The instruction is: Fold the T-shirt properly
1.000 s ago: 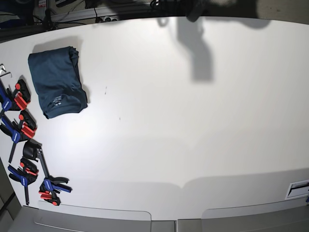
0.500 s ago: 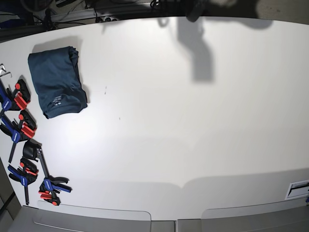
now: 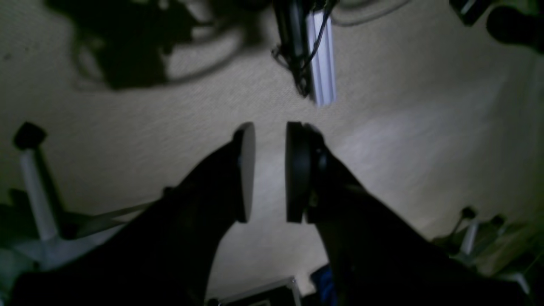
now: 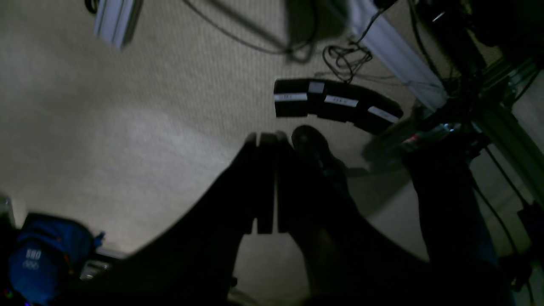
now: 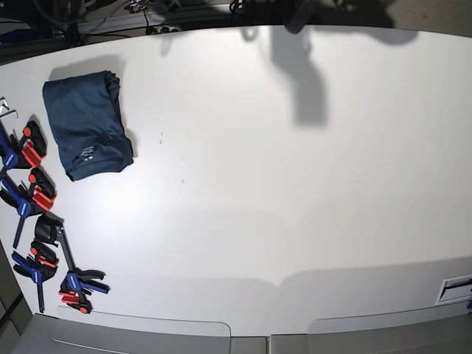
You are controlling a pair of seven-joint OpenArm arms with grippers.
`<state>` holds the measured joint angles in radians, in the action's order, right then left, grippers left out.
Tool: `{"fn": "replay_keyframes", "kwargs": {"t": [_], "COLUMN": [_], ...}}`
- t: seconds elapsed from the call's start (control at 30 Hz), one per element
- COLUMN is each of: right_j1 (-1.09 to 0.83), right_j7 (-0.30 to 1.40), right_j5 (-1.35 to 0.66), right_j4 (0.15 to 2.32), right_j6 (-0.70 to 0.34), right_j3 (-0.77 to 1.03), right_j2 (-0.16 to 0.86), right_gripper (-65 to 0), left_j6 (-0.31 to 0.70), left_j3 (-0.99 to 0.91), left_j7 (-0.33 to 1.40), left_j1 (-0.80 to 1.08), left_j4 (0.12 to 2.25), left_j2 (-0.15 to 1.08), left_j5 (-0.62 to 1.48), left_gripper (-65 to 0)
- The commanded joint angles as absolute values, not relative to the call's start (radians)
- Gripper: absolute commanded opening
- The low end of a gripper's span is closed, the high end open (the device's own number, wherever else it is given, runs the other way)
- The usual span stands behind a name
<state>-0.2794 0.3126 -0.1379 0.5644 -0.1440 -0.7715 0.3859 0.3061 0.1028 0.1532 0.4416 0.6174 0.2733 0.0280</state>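
The navy T-shirt (image 5: pixel 86 123) lies folded into a compact rectangle at the far left of the white table (image 5: pixel 280 192), its small pale label facing up near the front end. Only the tips of both arms appear at the top edge of the base view. In the left wrist view my left gripper (image 3: pixel 269 170) hangs over beige carpet with a clear gap between its two pads and nothing in it. My right gripper (image 4: pixel 267 182) in the right wrist view has its fingers pressed together, empty, also over the floor. The shirt shows in neither wrist view.
Several red, blue and black clamps (image 5: pixel 33 193) lie along the table's left edge, in front of the shirt. A black power strip (image 4: pixel 335 104) and cables lie on the carpet below the right arm. A pale aluminium rail (image 3: pixel 321 68) crosses the floor.
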Motion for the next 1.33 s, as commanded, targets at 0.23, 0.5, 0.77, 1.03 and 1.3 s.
{"fn": "replay_keyframes", "kwargs": {"t": [0.23,0.5,0.77,1.03,1.3], "right_j1": [-0.276,-0.248,-0.244,-0.244,-0.244], "right_j7": [0.294,0.321,0.348,0.348,0.348], "right_j5": [-0.319,-0.402,-0.367,-0.404,-0.404], "right_j4": [0.541,0.542,0.550,0.550,0.550], "right_j6": [-0.041,-0.044,-0.044,-0.044,-0.045], "right_j3": [-0.720,-0.573,-0.493,-0.493,-0.493], "right_j2": [0.326,0.262,0.216,0.210,0.183], "right_gripper": [-65.0,-65.0,-65.0,-65.0,-65.0], "left_j6": [0.302,0.271,0.153,0.153,0.153], "left_j3": [0.102,0.102,0.102,0.102,0.102], "left_j7": [0.133,0.133,0.146,0.166,0.155], "left_j1": [0.396,0.396,0.396,0.396,0.396], "left_j4": [0.553,0.550,0.550,0.550,0.550], "left_j2": [0.197,0.152,0.128,0.128,0.128], "left_j5": [0.035,0.100,0.106,0.105,0.106], "left_gripper": [-54.1,-61.4,-65.0,-65.0,-65.0]}}
